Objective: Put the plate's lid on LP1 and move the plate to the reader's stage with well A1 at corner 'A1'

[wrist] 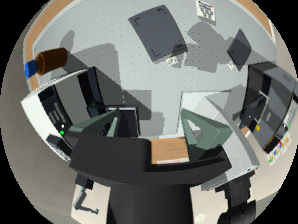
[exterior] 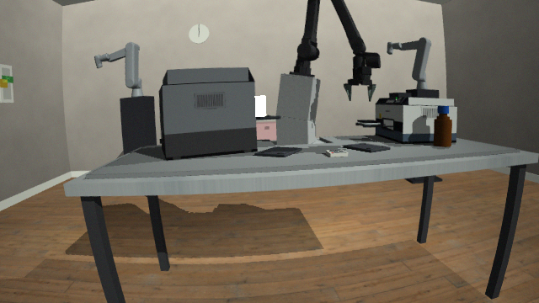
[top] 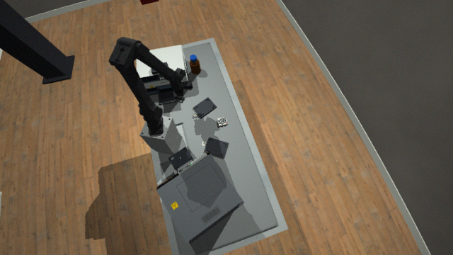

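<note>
Grey bench (exterior: 295,177), open hand (exterior: 359,92) above dispenser stage (exterior: 367,123)

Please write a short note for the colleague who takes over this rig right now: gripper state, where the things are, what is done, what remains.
Gripper: open, holds nothing, hanging above the dispenser's stage, not touching.
Plate with its lid appears to sit on that stage; details too small to tell.
Two dark bench positions carry nothing; I cannot read which is LP1.
Capped bottle stands upright beside the dispenser, close to the approach path.
Reader is at the other end of the table.
Done: nothing yet.
Left: lid to LP1, plate to the reader's stage, A1 matched.
</note>
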`<state>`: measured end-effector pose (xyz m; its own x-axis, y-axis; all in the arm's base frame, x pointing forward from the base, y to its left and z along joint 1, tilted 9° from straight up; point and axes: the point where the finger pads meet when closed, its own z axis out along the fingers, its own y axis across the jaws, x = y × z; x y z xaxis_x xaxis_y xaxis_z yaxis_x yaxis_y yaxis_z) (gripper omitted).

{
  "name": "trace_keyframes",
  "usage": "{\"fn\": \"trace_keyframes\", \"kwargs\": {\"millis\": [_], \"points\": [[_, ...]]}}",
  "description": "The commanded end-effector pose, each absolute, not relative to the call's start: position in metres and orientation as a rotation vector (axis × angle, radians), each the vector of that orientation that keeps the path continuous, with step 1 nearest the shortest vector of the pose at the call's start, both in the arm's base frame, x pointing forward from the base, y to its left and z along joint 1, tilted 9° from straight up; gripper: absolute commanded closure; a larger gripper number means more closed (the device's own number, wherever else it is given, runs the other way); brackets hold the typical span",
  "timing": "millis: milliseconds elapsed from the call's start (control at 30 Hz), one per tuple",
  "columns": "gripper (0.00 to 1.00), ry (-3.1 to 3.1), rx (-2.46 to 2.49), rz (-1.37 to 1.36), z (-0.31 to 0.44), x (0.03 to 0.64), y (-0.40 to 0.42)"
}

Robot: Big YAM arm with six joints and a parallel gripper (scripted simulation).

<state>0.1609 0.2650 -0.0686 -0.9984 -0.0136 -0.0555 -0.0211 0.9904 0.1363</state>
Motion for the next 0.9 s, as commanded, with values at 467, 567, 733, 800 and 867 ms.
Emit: {"fn": "trace_keyframes", "kwargs": {"millis": [467,567,733,800,867], "points": [[0.0,3.071,0.034,0.254,-0.065,0.122,0.315],[0.0,3.071,0.021,0.262,-0.064,0.108,0.323],[0.0,3.075,0.02,0.271,-0.065,0.089,0.338],[0.0,3.071,0.028,0.271,-0.065,0.083,0.343],[0.0,3.07,0.052,0.297,-0.063,0.079,0.347]]}}
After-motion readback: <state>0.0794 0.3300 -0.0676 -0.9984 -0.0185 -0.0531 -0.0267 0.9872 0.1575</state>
